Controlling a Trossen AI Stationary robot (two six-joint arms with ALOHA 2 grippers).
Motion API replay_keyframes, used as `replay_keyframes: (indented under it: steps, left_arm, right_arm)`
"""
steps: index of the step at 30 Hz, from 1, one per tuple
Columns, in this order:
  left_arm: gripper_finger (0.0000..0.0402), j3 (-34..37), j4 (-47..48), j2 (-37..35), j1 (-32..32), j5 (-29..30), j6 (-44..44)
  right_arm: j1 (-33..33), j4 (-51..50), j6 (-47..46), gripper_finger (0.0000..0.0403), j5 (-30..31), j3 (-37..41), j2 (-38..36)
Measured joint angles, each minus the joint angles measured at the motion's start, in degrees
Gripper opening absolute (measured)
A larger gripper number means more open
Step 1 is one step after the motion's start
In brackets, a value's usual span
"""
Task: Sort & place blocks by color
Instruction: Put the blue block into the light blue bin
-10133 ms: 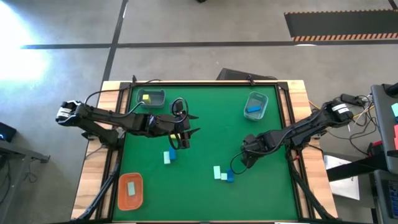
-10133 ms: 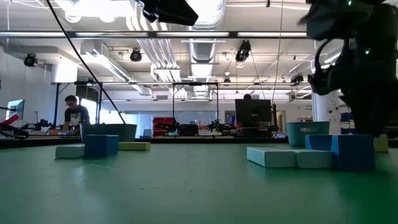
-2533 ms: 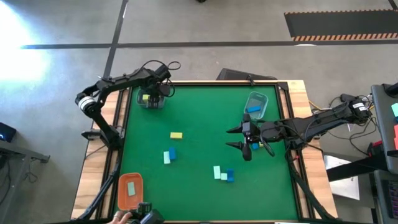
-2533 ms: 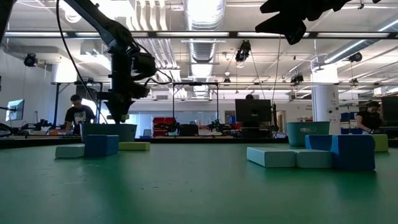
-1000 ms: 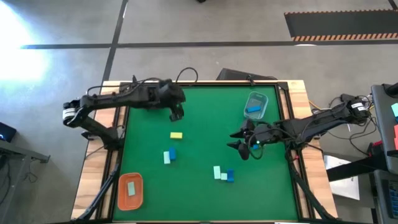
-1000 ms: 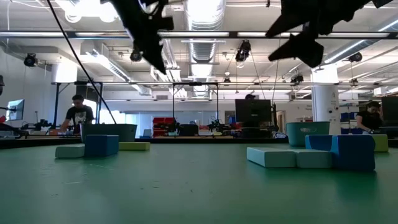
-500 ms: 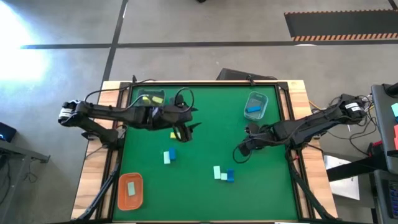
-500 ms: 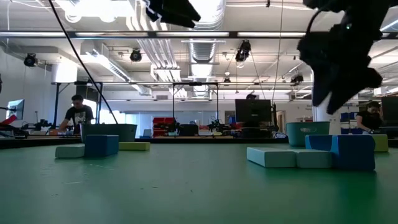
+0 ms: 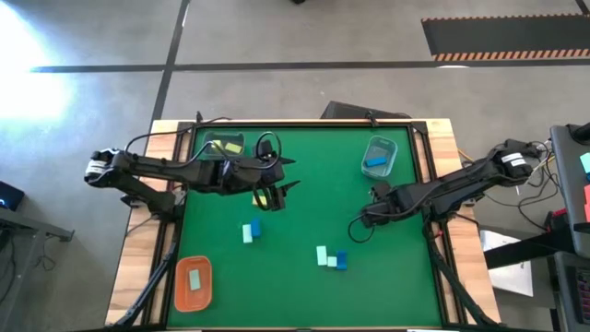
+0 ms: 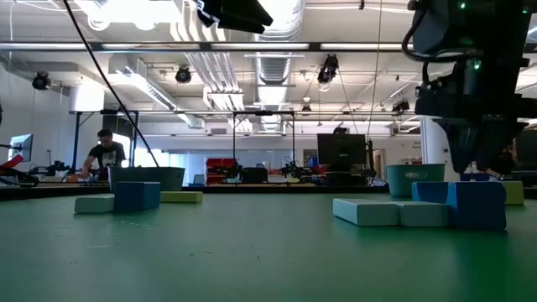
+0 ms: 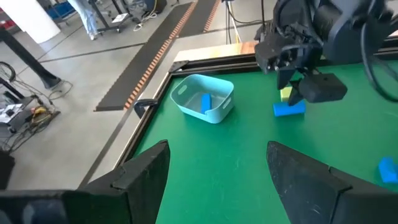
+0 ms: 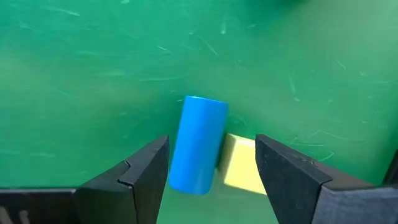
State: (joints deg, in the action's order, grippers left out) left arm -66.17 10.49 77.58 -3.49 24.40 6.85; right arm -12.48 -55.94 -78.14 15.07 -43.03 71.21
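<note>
Right gripper [image 12: 211, 165] at table's 3 o'clock, jaws spread, straddling blue block [image 12: 198, 144] touching yellow block [image 12: 241, 163]. Left gripper [image 9: 274, 187] open, hiding yellow piece. Open mat centre.

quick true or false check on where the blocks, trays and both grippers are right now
1. The right gripper hangs open over a blue block that lies against a yellow block. True.
2. The orange tray sits at the table's far right corner. False: in the high view it is at the near left corner.
3. The grey-blue tray on the right holds a blue block. True.
4. The left gripper is shut on a mint block. False: its fingers are open and hold nothing, above a yellow block.
5. A blue block and a mint block lie side by side on the green mat. True.
</note>
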Motion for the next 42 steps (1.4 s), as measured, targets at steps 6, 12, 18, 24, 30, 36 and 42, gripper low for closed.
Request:
replay_keyframes:
  steps: [6, 12, 18, 24, 30, 36, 42]
  left_arm:
    - [0.0251, 0.0, 0.0, 0.0, 0.0, 0.0, 1.3]
    - [0.0251, 0.0, 0.0, 0.0, 0.0, 0.0, 1.6]
    - [0.0251, 0.0, 0.2, 0.0, 0.0, 0.0, 1.5]
    - [0.0251, 0.2, 0.5, 0.0, 0.0, 0.0, 1.4]
    - [0.0251, 0.2, 0.6, 0.0, 0.0, 0.0, 1.4]
    - [0.0251, 0.2, 0.7, 0.0, 0.0, 0.0, 1.5]
    - [0.0251, 0.2, 0.7, -0.1, 0.0, 0.0, 1.5]
  right_arm:
    - [0.5, 0.4, 0.1, 0.0223, 0.0, 0.0, 4.8]
    - [0.5, 2.9, 0.9, 0.0224, 0.2, 0.0, 9.9]
    - [0.5, 5.6, 2.4, 0.0223, 0.7, -0.2, 14.0]
    - [0.5, 6.4, 2.7, 0.019, 0.7, -0.3, 14.3]
    - [0.5, 7.0, 3.3, 0.0118, 0.9, -0.2, 13.2]
    - [0.5, 7.7, 4.4, 0.0118, 0.8, -0.8, 11.4]
    - [0.5, 7.1, 7.6, 0.0118, 0.9, -3.6, 7.8]
